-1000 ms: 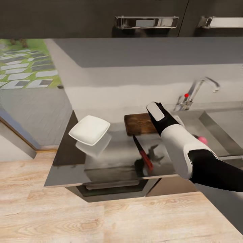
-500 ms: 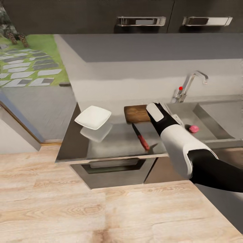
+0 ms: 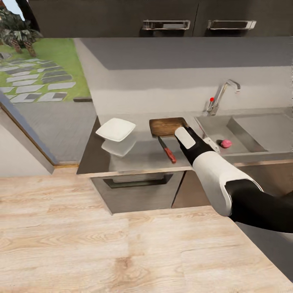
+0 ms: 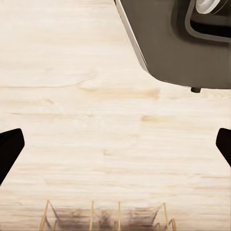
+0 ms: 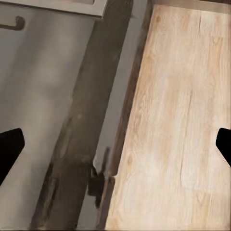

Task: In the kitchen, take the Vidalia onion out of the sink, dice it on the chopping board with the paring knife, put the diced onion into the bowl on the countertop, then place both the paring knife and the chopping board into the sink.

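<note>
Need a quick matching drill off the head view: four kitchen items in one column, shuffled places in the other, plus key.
Items:
1. Vidalia onion
2. paring knife
3. bowl
4. chopping board

Places:
A. near the left end of the countertop
B. in the sink, in the basin left of the flat draining surface
C. against the back wall, between the bowl and the sink
D. on the countertop in front of the board, red handle toward the front edge

Pairs: 1-B, 2-D, 3-A, 4-C
</note>
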